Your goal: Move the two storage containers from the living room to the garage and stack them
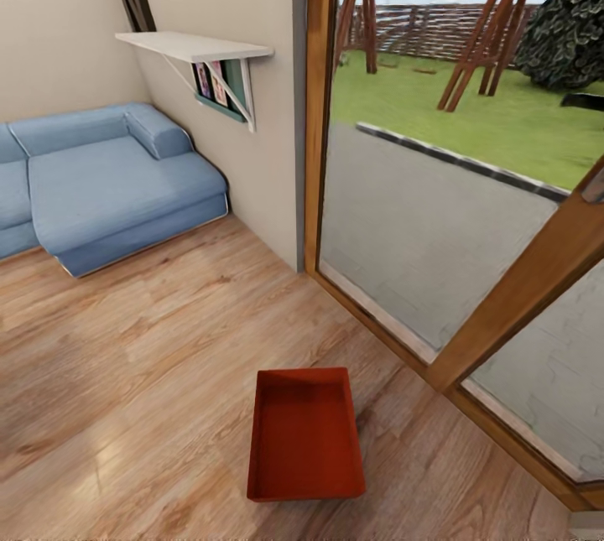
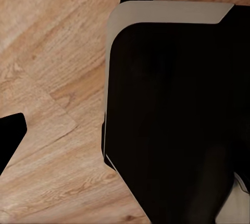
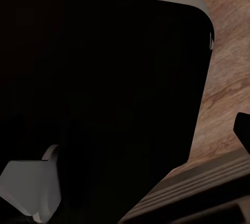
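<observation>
One storage container [image 1: 306,434] sits on the light wood plank floor [image 1: 151,373] of the living room, low in the head view and near the floor's edge along the glass door [image 1: 436,214]. It is an orange-red rectangular bin, open-topped and empty, with straight walls; it stands upright and flat on the planks, apart from the wooden door frame [image 1: 537,273] that runs diagonally beside it. A blue sofa [image 1: 109,180] stands well apart from the bin, against the pale walls in the far corner of the floor, and a white shelf [image 1: 195,46] with a few books under it is fixed to the wall above the sofa's end. Through the glass lie a grey paved strip, a lawn and a wooden swing frame [image 1: 470,13]. In the left wrist view a large dark body with a pale rim [image 2: 172,104] hangs over the wood planks, and a black tip [image 2: 9,138] juts in at one edge — whether the left claw is wide or narrow cannot be told. The right wrist view is much the same: a dark mass [image 3: 104,94] over planks, a small black tip [image 3: 244,130] at the edge, and a ridged strip near it — the right claw's spread cannot be told either.
</observation>
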Controlling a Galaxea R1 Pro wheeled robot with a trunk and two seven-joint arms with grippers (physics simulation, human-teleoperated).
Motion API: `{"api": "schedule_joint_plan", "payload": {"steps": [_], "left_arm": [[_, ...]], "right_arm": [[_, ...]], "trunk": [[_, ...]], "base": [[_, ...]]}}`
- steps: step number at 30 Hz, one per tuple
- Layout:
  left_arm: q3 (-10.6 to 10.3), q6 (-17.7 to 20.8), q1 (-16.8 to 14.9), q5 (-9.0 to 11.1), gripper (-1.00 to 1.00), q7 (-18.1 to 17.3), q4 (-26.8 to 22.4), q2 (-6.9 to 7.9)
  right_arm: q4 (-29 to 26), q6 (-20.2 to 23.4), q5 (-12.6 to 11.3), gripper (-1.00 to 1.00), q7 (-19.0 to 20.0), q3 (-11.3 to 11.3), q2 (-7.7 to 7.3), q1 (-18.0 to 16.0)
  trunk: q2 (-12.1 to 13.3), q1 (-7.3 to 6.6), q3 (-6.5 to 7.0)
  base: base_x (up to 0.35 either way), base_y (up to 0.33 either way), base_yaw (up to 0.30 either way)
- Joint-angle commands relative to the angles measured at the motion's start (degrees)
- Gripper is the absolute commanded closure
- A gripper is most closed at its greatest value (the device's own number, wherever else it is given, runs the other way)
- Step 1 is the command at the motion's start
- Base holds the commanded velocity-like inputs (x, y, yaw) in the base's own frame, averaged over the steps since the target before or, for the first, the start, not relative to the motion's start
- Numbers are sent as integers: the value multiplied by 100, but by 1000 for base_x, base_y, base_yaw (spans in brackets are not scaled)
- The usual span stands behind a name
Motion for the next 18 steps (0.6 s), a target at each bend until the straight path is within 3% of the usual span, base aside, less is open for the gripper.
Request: {"api": "schedule_joint_plan", "payload": {"steps": [1,18], "left_arm": [[11,20,-2,36,-100,7,-3,0],[12,22,-2,36,-100,7,-3,0]], "right_arm": [[14,-27,-46,-100,-10,48,5,-5],[14,-27,-46,-100,-10,48,3,-5]], "trunk": [[-3,0,-13],[-3,0,-169]], "base": [[0,0,0],[0,0,0]]}}
